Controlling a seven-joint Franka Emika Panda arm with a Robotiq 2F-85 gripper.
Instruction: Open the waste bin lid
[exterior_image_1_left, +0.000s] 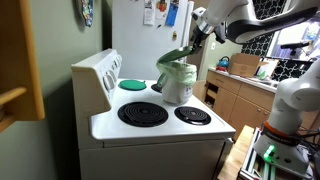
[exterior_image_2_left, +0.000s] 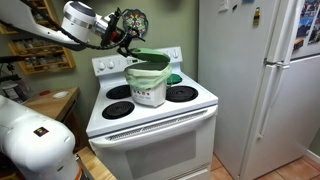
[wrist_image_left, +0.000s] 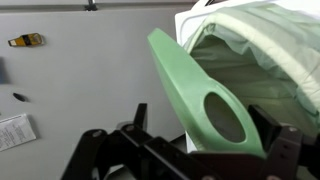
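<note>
The waste bin is pale grey-white with a green rim and stands on the white stove top; it shows in both exterior views. Its green lid is tilted up above the rim. In the wrist view the lid fills the middle, with an oval hole near its end, and the bin's pale green liner lies behind it. My gripper is at the lid's raised edge. Its fingers stand wide apart with the lid's end between them.
The stove has dark round burners around the bin. A flat round green disc lies on a back burner. A white fridge stands beside the stove. Wooden cabinets and a counter are nearby.
</note>
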